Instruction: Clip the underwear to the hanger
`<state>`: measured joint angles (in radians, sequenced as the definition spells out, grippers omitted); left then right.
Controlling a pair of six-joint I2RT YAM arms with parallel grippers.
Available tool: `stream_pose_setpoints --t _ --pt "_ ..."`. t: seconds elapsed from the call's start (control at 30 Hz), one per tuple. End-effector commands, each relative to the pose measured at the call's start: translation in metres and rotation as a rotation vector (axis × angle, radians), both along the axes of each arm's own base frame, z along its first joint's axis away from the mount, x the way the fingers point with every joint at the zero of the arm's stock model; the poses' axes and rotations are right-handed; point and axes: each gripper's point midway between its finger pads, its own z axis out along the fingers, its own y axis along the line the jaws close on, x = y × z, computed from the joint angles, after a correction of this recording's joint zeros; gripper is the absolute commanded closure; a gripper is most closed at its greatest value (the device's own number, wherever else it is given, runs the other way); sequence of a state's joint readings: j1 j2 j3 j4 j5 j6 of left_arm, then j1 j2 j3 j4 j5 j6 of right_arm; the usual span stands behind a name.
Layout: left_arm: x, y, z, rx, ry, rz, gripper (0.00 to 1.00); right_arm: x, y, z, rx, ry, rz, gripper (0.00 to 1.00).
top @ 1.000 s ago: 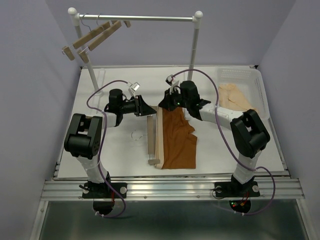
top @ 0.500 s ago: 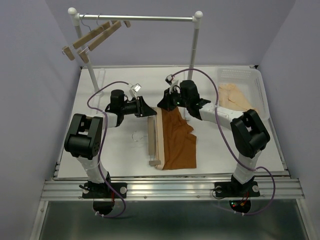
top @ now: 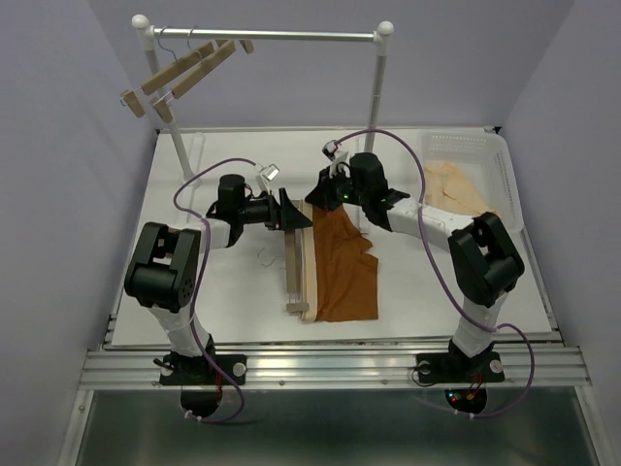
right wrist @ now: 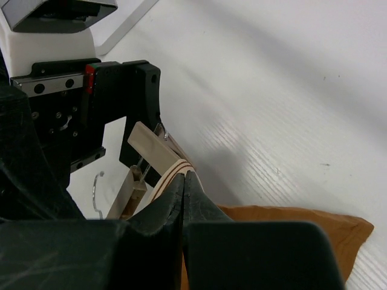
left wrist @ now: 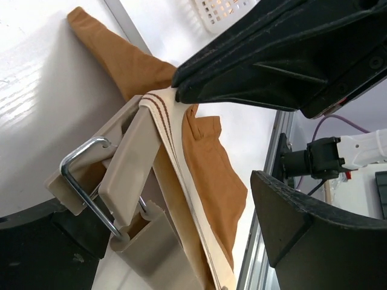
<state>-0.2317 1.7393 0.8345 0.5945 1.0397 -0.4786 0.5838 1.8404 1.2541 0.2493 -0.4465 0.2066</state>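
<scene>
Right gripper (right wrist: 184,181) perhaps touches the clip (left wrist: 130,163); basket (top: 462,140) apart.

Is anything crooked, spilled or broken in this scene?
Nothing is spilled or broken. Only the two spare hangers stand out: they hang steeply tilted at the left end of the rail, not level.
</scene>
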Motion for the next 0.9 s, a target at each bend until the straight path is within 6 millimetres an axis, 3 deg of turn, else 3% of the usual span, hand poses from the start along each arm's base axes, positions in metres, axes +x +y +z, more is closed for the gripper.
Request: stream_pose_setpoints --t 0.0,0.23,0.43,0.5,0.67,0.87 --pt "0.001 -0.002 0.035 -0.033 -0.113 -0.026 0.01 0.009 0.004 0.053 0.071 -0.128 -0.024 0.99" --pt "0.013 0.009 0.050 -0.024 -0.136 0.061 0.01 0.009 -0.004 0.050 0.046 -0.124 -0.061 0.99" --pt "0.048 0.050 0.030 0.177 -0.048 0.354 0.01 0.004 -0.013 0.048 0.027 -0.118 -0.085 0.99" --pt "0.047 0.059 0.024 0.220 -0.016 0.401 0.01 0.002 -0.016 0.048 0.025 -0.115 -0.093 0.99" --pt "0.036 0.071 0.045 0.191 -0.059 0.491 0.01 -0.001 -0.022 0.038 -0.004 -0.099 -0.110 0.99" --pt "0.008 0.090 0.025 0.241 -0.018 0.575 0.01 0.000 -0.029 0.045 -0.015 -0.126 -0.138 0.99"
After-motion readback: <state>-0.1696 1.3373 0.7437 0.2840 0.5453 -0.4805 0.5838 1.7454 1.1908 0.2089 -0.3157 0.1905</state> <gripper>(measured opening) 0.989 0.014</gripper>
